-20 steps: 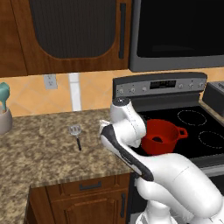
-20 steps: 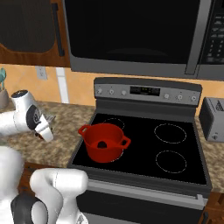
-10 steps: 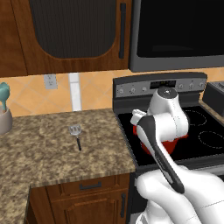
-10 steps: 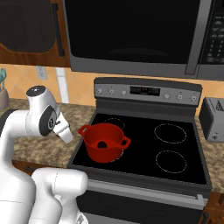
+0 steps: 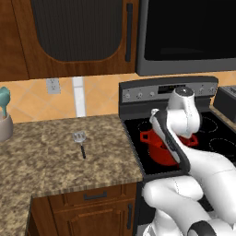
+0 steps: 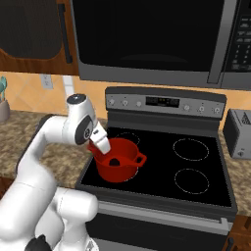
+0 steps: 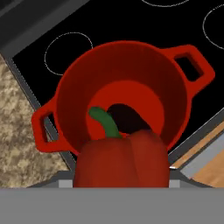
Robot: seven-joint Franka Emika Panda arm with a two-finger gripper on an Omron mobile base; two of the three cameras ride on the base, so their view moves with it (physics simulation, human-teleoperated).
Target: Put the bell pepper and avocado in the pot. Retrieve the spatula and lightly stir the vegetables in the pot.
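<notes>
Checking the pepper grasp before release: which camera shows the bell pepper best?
The hand view: the bell pepper is large in the foreground, green stem visible, above the pot with the avocado inside. In the right base view the claw hides it at the pot rim. In the left base view the arm blocks it.

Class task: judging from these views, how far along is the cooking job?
Done: the avocado lies in the pot on the stove. In hand: the gripper holds the bell pepper above the pot's rim, not yet released. Left: dropping it in, fetching the spatula from the counter, then stirring.
</notes>
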